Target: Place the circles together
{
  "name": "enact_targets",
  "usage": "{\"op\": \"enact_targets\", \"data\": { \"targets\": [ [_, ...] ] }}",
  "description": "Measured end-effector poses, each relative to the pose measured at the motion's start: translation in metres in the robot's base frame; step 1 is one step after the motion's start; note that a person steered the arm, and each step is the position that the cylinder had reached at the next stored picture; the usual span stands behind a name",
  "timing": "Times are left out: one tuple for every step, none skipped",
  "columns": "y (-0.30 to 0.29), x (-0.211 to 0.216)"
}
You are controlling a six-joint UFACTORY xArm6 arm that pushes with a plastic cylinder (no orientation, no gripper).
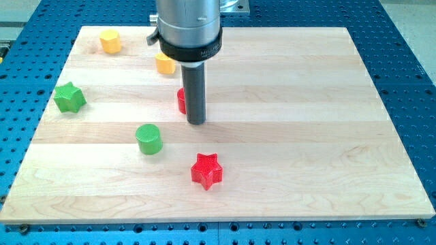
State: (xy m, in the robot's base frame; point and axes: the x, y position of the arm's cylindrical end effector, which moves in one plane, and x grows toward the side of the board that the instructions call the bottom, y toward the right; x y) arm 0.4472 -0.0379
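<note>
Red circle (181,101) touching my tip (196,122) leftward, green circle (148,139) lower left

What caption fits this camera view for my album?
My tip touches a half-hidden red block; the green round block sits apart at the view's lower left.

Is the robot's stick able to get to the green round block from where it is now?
Probably yes. My tip stands beside a partly hidden red block, and the green circle sits toward the view's lower left of it. Only bare wooden board lies between them; the red star is off that line.
</note>
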Motion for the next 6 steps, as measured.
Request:
{"op": "enact_targets", "data": {
  "targets": [
    [0.026,-0.008],
    [0.048,-0.038],
    [0.039,-0.058],
    [0.023,-0.078],
    [-0.012,-0.076],
    [-0.049,-0.055]
  ]
}}
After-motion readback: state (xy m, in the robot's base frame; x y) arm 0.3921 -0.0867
